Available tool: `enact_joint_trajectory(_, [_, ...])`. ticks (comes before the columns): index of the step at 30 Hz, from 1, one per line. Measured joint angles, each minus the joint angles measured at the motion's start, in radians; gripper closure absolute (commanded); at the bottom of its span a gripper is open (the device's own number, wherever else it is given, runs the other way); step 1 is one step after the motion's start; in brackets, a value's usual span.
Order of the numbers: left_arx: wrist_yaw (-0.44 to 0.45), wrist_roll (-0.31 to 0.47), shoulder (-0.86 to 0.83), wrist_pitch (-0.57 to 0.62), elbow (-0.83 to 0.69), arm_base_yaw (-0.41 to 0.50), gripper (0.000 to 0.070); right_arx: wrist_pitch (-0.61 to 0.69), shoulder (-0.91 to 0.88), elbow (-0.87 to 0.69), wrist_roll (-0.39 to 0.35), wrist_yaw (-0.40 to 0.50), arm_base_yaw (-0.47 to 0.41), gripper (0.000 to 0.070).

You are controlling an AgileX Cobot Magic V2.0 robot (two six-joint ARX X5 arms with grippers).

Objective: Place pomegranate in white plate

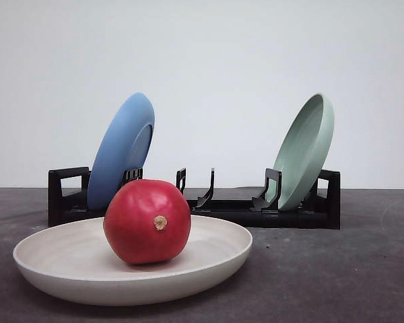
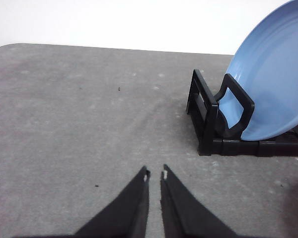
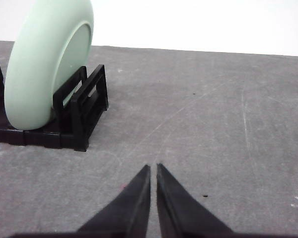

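**Pomegranate seated in the white plate, both claws clear**

The placing step is judged to be finished, so what remains is to keep it that way: the arms are best kept away from the white plate (image 1: 40, 259), and any further move should be made slowly and well above the fruit, since a round body on a shallow dish could be set rolling by a light knock. The left claw (image 2: 155, 174) is seen with its fingers pressed almost together, nothing between them, over bare worktop (image 2: 79, 129) in front of the black rack (image 1: 303, 214). The right claw (image 3: 153, 167) is likewise drawn together and holds nothing.

The pomegranate (image 1: 147, 221) rests inside the white plate, slightly off its centre, in front of the rack. It is seen as a large, smooth, deep-red globe with a soft sheen, and a small tan nub is turned toward the front camera. The blue plate (image 1: 123, 149) and pale green plate (image 1: 304, 149) stand tilted in the rack behind it.
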Motion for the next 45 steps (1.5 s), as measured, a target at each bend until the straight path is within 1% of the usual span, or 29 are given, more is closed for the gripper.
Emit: enact_joint_trajectory(45, [0.000,0.000,0.000,0.000,0.000,0.000,0.0675,0.000,0.000,0.000,0.000,0.000,0.000,0.0684])
